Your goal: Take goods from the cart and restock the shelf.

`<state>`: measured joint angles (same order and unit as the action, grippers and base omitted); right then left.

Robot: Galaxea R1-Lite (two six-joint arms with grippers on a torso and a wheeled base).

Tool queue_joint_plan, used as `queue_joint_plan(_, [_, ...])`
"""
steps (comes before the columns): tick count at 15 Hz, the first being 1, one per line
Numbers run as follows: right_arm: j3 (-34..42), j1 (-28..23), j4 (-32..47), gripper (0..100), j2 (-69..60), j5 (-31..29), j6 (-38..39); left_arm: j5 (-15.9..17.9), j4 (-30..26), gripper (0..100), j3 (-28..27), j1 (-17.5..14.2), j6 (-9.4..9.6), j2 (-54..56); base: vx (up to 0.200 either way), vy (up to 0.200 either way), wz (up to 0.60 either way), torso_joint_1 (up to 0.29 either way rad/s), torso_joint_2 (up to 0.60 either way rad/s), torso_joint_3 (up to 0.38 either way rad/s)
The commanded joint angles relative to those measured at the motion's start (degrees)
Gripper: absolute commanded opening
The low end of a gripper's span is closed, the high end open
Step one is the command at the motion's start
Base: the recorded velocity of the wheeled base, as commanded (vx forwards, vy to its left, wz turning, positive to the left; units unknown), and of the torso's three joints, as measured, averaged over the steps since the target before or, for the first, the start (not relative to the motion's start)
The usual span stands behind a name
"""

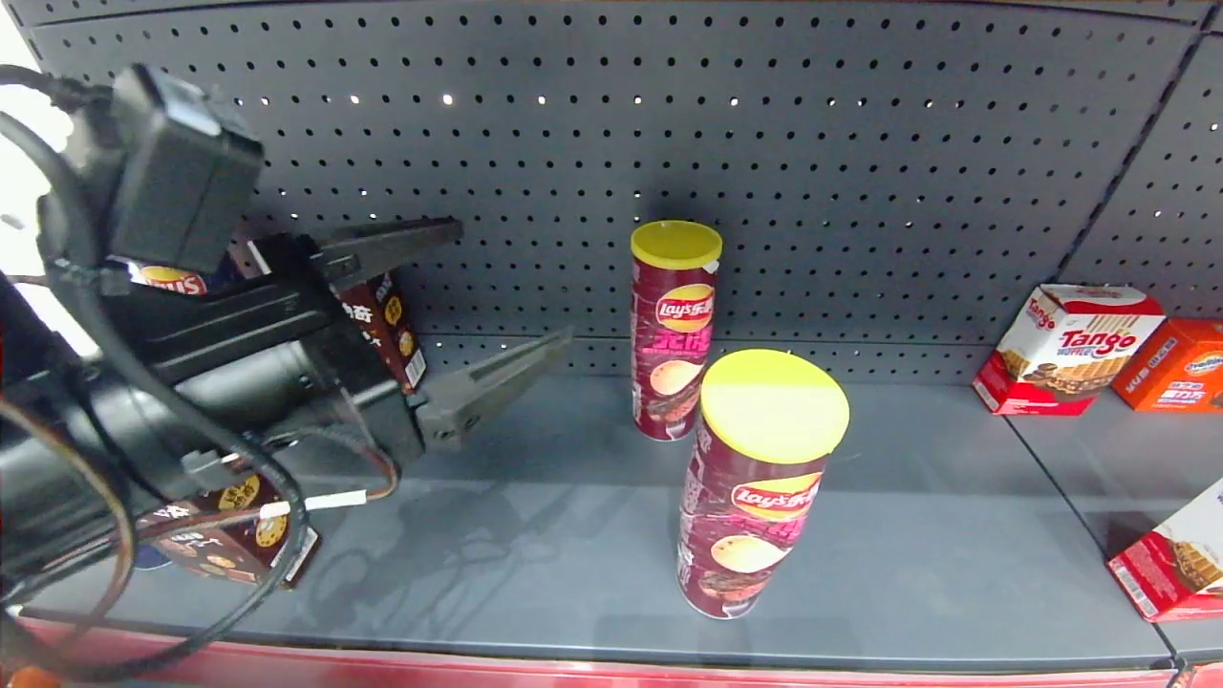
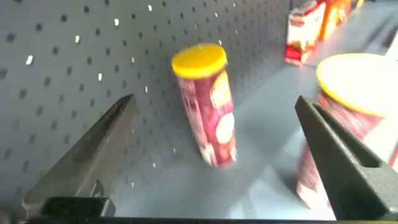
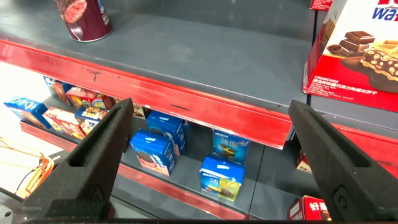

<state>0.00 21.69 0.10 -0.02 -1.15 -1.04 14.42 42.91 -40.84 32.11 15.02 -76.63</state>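
matt grey perforated metal shelf (image 1: 535, 545); glossy printed canisters (image 1: 748, 497), smooth yellow plastic lids (image 1: 774, 405).

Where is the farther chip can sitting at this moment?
In the head view the farther chip can stands upright mid-shelf close to the pegboard, just behind the nearer can and to the right of the left gripper, whose fingers are open.

We find the dark snack boxes (image 1: 387, 330) at the shelf's left mostly hidden behind the left arm (image 1: 191, 382), the red wafer box (image 1: 1170, 564) and orange box (image 1: 1180, 363) cut by the head view's right edge, and the chip can (image 3: 84, 18) cropped at the right wrist view's top edge.
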Motion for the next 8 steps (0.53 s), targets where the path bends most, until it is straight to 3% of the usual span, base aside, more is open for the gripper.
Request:
queue_joint_plan(1, [0.0, 0.0, 0.0, 100, 0.0, 0.0, 0.0, -0.3, -0.4, 100, 10.2, 0.3, -0.34, 11.5, 0.0, 0.0, 0.0, 0.0, 0.0, 0.0])
queue_joint_plan(3, [0.0, 0.0, 0.0, 100, 0.0, 0.0, 0.0, -0.3, -0.5, 100, 17.2, 0.7, -0.52, 18.8, 0.0, 0.0, 0.0, 0.0, 0.0, 0.0])
queue_joint_plan(6, [0.0, 0.0, 0.0, 100, 0.0, 0.0, 0.0, -0.5, -0.7, 100, 21.2, 0.6, -0.69, 26.0, 0.0, 0.0, 0.0, 0.0, 0.0, 0.0])
queue_joint_plan(8, [0.0, 0.0, 0.0, 100, 0.0, 0.0, 0.0, -0.6, -4.1, 100, 23.5, 0.6, -2.27, 32.8, 0.0, 0.0, 0.0, 0.0, 0.0, 0.0])
